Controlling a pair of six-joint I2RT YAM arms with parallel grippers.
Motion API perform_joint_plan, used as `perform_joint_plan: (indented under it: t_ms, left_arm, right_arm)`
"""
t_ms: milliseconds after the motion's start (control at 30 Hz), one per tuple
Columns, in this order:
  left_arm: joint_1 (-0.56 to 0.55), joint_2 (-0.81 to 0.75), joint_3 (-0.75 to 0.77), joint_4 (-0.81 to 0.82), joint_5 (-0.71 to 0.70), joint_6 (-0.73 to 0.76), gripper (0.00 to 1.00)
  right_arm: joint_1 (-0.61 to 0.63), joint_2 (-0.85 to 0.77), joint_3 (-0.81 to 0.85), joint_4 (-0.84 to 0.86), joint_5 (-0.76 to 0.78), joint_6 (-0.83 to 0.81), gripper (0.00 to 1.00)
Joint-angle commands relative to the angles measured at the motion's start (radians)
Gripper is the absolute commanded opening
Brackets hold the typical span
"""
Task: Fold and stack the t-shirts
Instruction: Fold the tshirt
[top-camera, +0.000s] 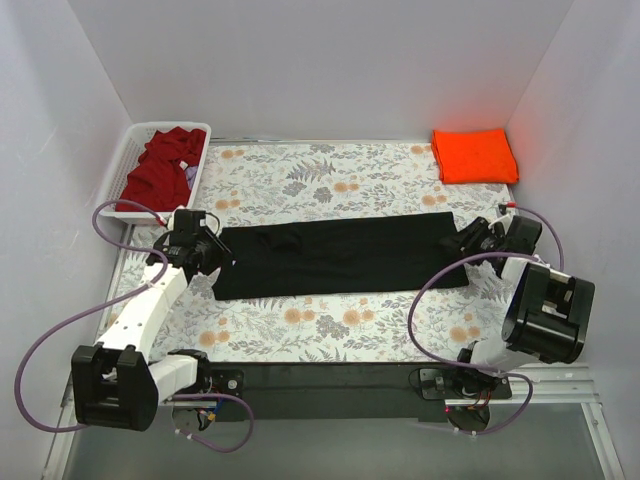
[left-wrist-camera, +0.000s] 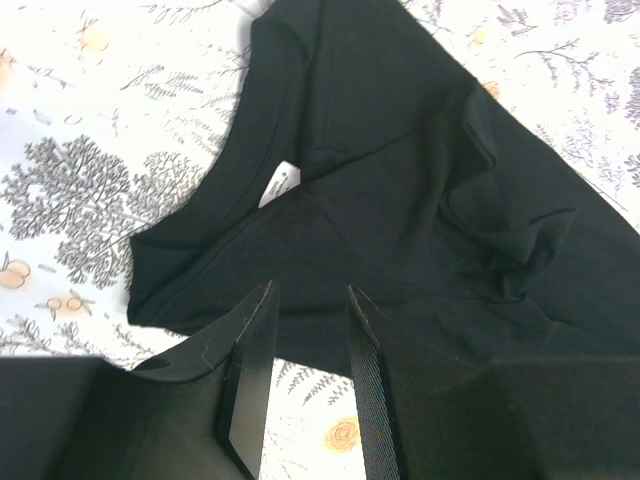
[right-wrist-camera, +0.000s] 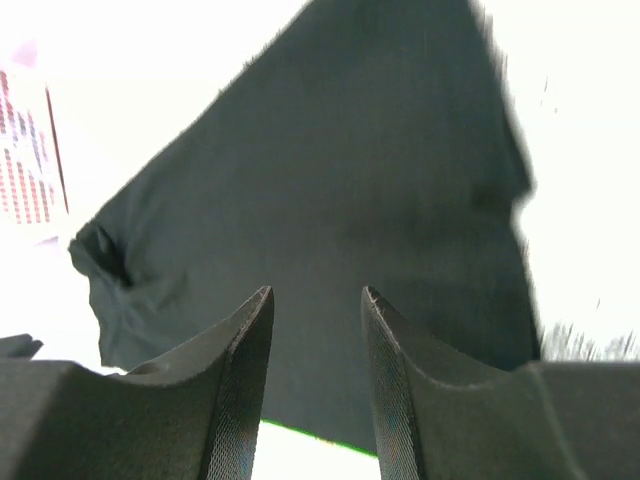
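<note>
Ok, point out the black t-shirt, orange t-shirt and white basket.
black t-shirt (top-camera: 340, 255): top external view, middle of the laid-out strip.
orange t-shirt (top-camera: 474, 155): top external view, centre of the folded square.
white basket (top-camera: 170, 125): top external view, far rim.

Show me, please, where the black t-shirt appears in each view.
Top external: black t-shirt stretched left to right across the middle.
Left wrist: its collar end fills the upper right.
Right wrist: it fills the centre.
Shared landmark: the floral table cover, washed out in the right wrist view.
</note>
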Motion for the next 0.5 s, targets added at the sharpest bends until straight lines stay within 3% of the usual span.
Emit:
perform_joint_plan:
  t_ms: [0,233,467]
  left_arm:
    - [0.002,0.002,0.010,0.060,0.027,0.037,0.32]
    - [0.002,0.116,0.048,0.128,0.120,0.033,0.33]
    - [-0.002,0.261,0.146,0.183,0.168,0.025,0.37]
  right_arm:
    - [0.002,0.069,0.099,0.128,0.003,0.030,0.47]
    - [0.003,0.275,0.170,0.142,0.033,0.033,0.43]
    - [0.049,0.146,0.207,0.117,0.054,-0.062,0.45]
